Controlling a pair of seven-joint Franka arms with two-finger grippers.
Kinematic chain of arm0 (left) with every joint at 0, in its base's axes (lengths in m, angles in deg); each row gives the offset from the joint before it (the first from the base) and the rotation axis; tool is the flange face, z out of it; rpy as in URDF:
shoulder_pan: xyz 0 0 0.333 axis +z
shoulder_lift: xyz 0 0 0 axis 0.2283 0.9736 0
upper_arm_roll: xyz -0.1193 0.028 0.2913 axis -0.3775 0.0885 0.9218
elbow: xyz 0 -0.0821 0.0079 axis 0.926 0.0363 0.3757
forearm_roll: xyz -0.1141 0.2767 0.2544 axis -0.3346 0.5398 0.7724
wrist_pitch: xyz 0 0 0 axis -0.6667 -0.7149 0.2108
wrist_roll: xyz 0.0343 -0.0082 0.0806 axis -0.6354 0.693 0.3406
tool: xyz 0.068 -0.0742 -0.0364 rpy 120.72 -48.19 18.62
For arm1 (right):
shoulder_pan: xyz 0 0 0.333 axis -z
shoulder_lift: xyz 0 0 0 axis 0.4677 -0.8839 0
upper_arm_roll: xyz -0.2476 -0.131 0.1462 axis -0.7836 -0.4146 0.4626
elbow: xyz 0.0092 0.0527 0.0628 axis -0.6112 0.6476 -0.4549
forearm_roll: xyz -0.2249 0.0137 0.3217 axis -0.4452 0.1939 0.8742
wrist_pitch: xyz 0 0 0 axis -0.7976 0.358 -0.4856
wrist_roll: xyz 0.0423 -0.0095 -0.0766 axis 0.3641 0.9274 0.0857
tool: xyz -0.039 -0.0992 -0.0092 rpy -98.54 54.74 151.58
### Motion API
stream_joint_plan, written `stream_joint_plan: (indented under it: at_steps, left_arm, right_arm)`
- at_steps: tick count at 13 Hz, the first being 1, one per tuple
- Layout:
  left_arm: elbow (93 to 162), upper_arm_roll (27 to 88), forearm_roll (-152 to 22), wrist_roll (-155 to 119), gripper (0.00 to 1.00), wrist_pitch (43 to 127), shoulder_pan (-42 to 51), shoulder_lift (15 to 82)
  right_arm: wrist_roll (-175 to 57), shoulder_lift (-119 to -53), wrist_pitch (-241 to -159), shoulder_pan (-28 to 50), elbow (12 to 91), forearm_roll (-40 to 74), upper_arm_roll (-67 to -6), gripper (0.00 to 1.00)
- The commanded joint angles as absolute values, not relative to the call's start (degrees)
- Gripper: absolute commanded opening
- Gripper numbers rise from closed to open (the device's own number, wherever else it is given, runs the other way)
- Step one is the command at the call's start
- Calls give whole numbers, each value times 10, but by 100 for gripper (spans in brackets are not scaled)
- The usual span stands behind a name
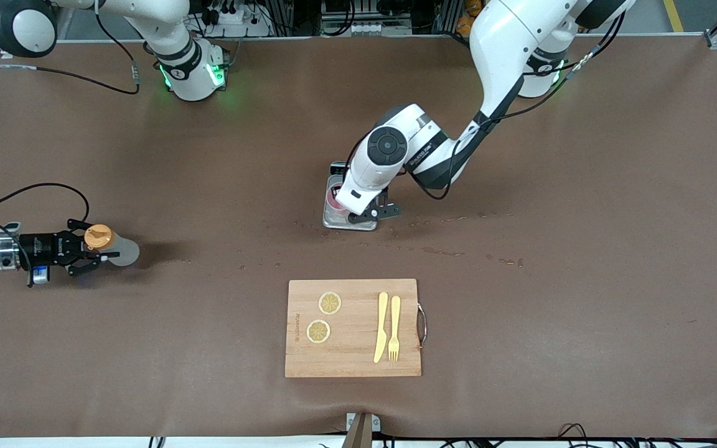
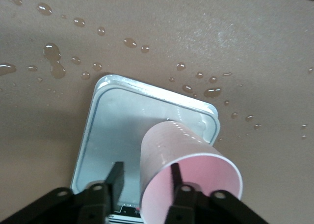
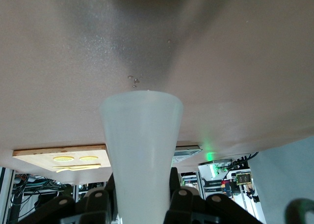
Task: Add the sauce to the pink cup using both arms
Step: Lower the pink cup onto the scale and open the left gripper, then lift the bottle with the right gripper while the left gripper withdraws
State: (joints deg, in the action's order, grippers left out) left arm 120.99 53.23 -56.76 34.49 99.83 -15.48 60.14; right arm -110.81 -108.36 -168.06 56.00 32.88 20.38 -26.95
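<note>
The pink cup (image 2: 186, 160) stands on the grey scale's tray (image 2: 113, 126) near the table's middle; in the front view the cup (image 1: 332, 198) is mostly hidden under the left arm's wrist. My left gripper (image 2: 145, 174) is open, with one finger inside the cup and the other outside, apart from its wall. It also shows in the front view (image 1: 361, 214). My right gripper (image 1: 92, 252), at the right arm's end of the table, is shut on the sauce bottle (image 1: 119, 251), whose orange cap (image 1: 98, 236) is on top. The whitish bottle (image 3: 142, 145) fills the space between its fingers.
A wooden cutting board (image 1: 353, 367) lies nearer the front camera than the scale, with two lemon slices (image 1: 330, 303), a yellow knife (image 1: 381, 326) and a fork (image 1: 394, 328). Water drops (image 2: 54, 57) lie on the brown table around the scale.
</note>
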Motion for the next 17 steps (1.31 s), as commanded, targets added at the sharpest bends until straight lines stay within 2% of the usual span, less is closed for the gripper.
stream_joint_plan:
  at_steps: [1, 4, 9, 16, 17]
  left_arm:
    - [1210, 535, -552, 360, 100, 954, -152, 560]
    - [1209, 535, -551, 302, 100, 904, -139, 519]
    - [1210, 534, -551, 145, 100, 810, -53, 426]
    - [1217, 536, -552, -5, 100, 716, 54, 350]
    - [1229, 555, -553, -32, 100, 709, 56, 327]
  right_arm:
    - [-1135, -1058, -1682, 543, 332, 198, -274, 41]
    - [-1163, -1042, -1684, 525, 332, 194, -274, 41]
    - [-1238, -1004, -1699, 475, 338, 189, -274, 41]
    - [-1334, -936, -1783, 384, 399, 149, -274, 41]
    - [-1348, -930, -1789, 366, 404, 147, -274, 41]
